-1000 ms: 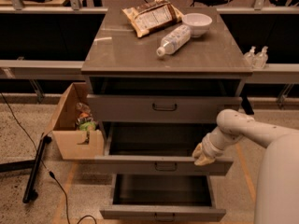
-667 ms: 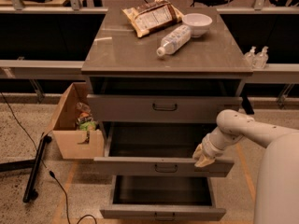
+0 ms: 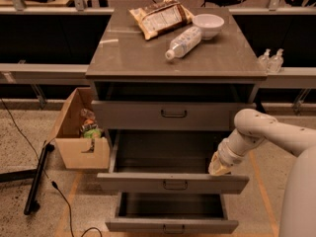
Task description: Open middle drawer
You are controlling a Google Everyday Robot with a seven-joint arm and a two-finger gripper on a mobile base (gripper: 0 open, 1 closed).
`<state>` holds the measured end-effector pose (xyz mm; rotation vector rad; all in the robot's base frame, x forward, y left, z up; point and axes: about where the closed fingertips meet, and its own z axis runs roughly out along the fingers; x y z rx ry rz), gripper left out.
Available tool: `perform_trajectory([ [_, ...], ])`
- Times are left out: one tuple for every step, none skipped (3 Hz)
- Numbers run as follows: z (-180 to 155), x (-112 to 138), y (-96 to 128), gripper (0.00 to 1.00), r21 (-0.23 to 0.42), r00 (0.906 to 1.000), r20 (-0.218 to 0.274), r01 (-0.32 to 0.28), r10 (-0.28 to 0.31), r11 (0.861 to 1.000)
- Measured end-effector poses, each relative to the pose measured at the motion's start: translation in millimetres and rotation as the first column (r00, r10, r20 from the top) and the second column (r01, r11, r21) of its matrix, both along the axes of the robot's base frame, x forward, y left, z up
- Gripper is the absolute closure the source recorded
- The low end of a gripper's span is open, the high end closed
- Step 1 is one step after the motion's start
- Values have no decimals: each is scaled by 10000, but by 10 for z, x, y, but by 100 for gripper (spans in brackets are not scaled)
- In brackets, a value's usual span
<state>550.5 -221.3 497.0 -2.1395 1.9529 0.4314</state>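
The middle drawer [image 3: 173, 184] is a wide grey metal drawer with a small dark centre handle [image 3: 175, 185]. It stands pulled well out of the cabinet, its dark inside showing. My gripper [image 3: 216, 169] hangs from the white arm at the drawer's right end, just behind the front panel and inside its top edge. The top drawer [image 3: 173, 114] sits slightly out above it. The lowest drawer [image 3: 170, 225] is also pulled out below.
On the cabinet top [image 3: 123, 53] lie a snack bag [image 3: 160, 16], a plastic bottle [image 3: 183, 42] on its side and a white bowl [image 3: 208, 23]. A cardboard box [image 3: 79, 130] with items stands on the floor at left, beside a black pole [image 3: 38, 179] and cable.
The arm and gripper have moved a little. The middle drawer stands a little further out than before.
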Motion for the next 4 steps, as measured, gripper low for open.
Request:
perform_trajectory([
  [99, -25, 25, 100, -11, 9999, 56, 85, -85, 10000],
  [78, 31, 63, 100, -131, 9988, 460, 163, -157, 9998],
  [13, 177, 99, 100, -404, 9937, 1094, 292, -246, 9988],
  [-22, 368, 113, 100, -601, 9836, 1774, 438, -325, 9972],
])
